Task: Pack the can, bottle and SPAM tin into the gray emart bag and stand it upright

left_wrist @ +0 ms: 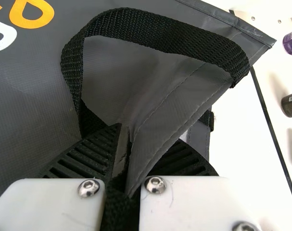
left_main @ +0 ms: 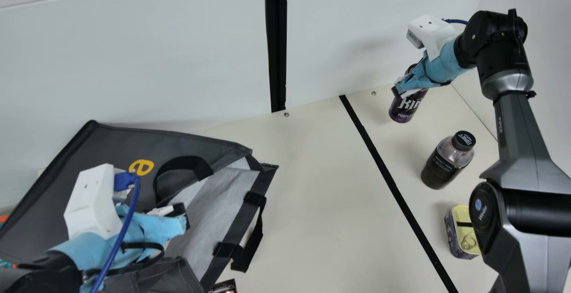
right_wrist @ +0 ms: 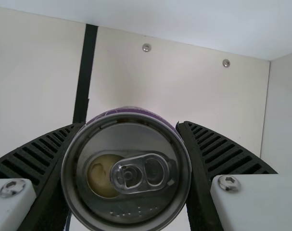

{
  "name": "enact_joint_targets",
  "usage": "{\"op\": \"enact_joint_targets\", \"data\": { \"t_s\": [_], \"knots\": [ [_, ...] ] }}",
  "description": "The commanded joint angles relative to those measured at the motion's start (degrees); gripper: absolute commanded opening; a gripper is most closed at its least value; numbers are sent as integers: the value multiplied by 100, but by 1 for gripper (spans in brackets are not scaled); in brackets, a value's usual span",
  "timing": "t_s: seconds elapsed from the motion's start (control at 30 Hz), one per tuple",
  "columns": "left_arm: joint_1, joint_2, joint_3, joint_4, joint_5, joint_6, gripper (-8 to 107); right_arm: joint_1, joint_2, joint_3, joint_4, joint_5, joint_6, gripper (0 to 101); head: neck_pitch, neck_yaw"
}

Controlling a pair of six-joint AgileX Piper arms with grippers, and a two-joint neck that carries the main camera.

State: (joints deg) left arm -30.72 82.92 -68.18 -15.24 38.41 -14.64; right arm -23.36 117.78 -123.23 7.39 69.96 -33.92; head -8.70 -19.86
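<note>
Two grips: right jaws clamped on can point(left_main: 403, 111) near wall point(left_main: 348, 34), left jaws clamped on bag point(left_main: 107, 148) edge. I should hold mouth point(left_main: 223, 190) wide, feed can in base-first, clear of strap point(left_main: 189, 162), release deep inside. Bottle point(left_main: 439, 168), tin point(left_main: 454, 235) sit on worktop point(left_main: 321, 186).

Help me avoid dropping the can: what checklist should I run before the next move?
1. Right jaws on the can: ok, one on each side.
2. Can lifted off the table: cannot tell.
3. Left jaws closed on the bag: ok.
4. Bag's mouth open: ok, pale lining shows.
5. Bag upright: not ok, it lies down.
6. Bottle and tin packed: not ok, both on the table.
</note>
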Motion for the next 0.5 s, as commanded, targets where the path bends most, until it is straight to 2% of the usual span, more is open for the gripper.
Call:
{"op": "enact_joint_targets", "data": {
  "t_s": [0.0, 0.47],
  "knots": [
    [0, 0, 0, 0, 0, 0, -8, 41, -201, 198, -16, -33, -23, 0, -130, -14],
    [0, 0, 0, 0, 0, 0, -8, 449, -1399, 1493, -14, -126, -386, 0, -130, -14]
  ]
}}
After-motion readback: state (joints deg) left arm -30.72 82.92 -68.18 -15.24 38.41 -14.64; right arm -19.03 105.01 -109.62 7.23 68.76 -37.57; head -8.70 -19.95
